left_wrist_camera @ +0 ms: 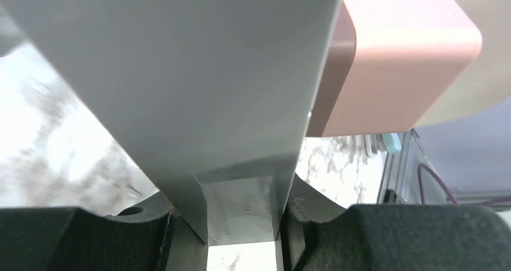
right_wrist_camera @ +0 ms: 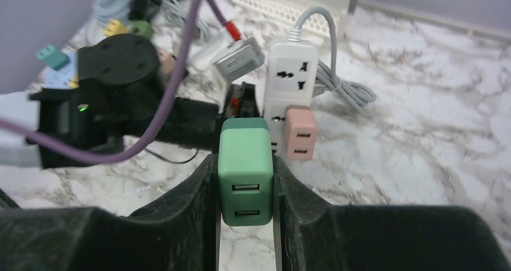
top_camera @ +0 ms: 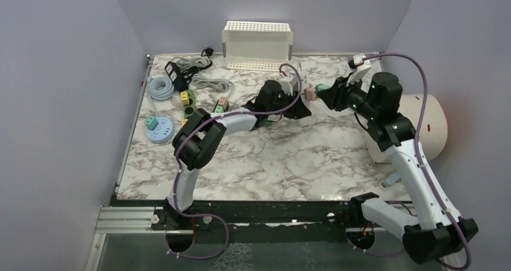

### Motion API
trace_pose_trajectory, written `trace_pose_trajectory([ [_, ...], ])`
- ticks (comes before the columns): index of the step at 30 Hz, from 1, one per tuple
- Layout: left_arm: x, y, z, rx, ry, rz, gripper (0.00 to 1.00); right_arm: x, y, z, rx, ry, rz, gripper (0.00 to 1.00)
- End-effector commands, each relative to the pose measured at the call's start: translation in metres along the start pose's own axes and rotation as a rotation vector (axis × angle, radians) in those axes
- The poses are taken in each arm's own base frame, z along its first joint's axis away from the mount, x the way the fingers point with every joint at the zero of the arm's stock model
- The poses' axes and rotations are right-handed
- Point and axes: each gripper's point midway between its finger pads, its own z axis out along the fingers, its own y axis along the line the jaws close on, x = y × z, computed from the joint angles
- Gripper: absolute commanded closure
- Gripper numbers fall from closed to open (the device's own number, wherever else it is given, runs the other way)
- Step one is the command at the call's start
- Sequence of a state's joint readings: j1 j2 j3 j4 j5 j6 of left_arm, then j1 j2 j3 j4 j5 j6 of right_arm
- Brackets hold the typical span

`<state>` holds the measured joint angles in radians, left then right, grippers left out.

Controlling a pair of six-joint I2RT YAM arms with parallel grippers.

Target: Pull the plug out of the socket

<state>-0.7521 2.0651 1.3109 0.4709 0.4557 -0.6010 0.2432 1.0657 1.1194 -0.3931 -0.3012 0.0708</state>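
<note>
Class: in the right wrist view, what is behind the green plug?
The white power strip, a pink plug in it. The green plug hides its own prongs and the socket behind it.

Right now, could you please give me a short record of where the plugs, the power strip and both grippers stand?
left gripper: closed on the power strip
right gripper: closed on the green plug
green plug: pulled off, held clear of the strip
pink plug: seated in the strip, no gripper on it
power strip: white, grey cord trailing toward the back
spare plugs and cables: back left of the table
</note>
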Motion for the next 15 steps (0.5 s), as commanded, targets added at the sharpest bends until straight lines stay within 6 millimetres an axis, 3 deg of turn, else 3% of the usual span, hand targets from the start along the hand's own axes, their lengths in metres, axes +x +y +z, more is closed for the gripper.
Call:
trace_pose_trajectory([
  [1,-0.109,-0.040,-0.012,0.097,-0.169,0.270,1.00,-0.044,0.029,-0.026,-0.110,-0.198,-0.085,0.99],
  [5,-0.165,-0.046,-0.025,-0.024,-0.159,0.500,1.00,-0.022,0.032,-0.015,-0.155,-0.113,-0.084,0.99],
  [10,-0.238,-0.038,-0.078,-0.141,-0.228,0.587,1.00,0.033,0.057,0.003,-0.378,-0.011,-0.058,0.99],
  [12,-0.255,-0.029,-0.103,-0.190,-0.253,0.587,1.00,0.046,0.061,0.010,-0.436,0.029,-0.075,0.99],
  [15,-0.262,-0.031,-0.131,-0.248,-0.261,0.639,1.00,0.066,0.062,0.031,-0.526,0.089,-0.111,0.99],
])
